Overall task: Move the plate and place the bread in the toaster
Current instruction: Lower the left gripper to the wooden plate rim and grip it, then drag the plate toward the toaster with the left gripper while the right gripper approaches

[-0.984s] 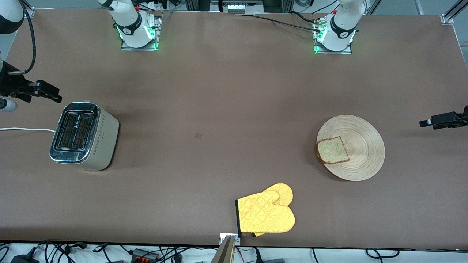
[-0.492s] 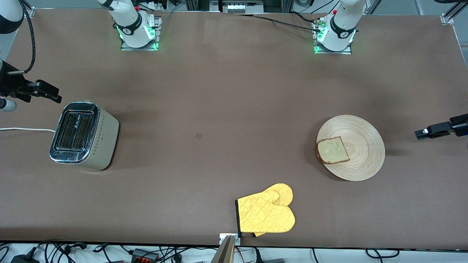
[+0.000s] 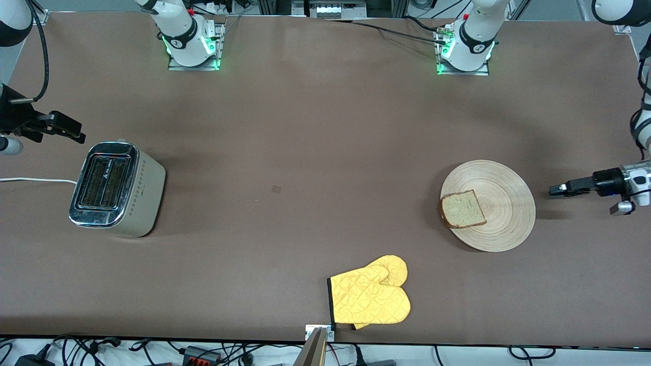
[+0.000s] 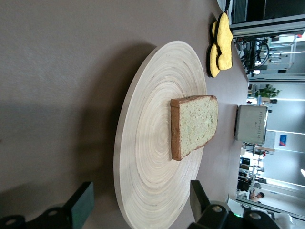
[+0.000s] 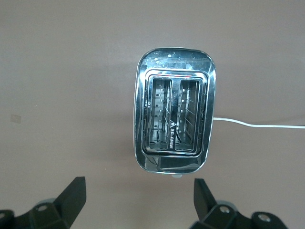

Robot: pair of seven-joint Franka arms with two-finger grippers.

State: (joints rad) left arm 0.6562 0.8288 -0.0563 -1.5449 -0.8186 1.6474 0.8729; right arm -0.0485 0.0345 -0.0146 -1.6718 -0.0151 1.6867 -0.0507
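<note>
The pale wooden plate (image 3: 508, 203) lies on the table toward the left arm's end. The bread (image 3: 462, 209) lies flat on it, at the rim that faces the toaster. My left gripper (image 3: 557, 190) is open and low beside the plate's outer rim, a short gap from it. In the left wrist view the plate (image 4: 152, 157) and the bread (image 4: 195, 125) lie just ahead of the open left gripper (image 4: 139, 200). The toaster (image 3: 117, 189) stands at the right arm's end with both slots empty (image 5: 174, 121). My right gripper (image 3: 76, 133) waits open above the table beside the toaster (image 5: 138, 193).
A yellow oven mitt (image 3: 370, 297) lies near the table's front edge, closer to the front camera than the plate. The toaster's white cord (image 3: 30, 180) runs off the table's end. Both arm bases stand along the table's back edge.
My left gripper has come in from the table's end toward the plate's rim and dropped lower. The right arm, plate, bread and toaster have not moved.
</note>
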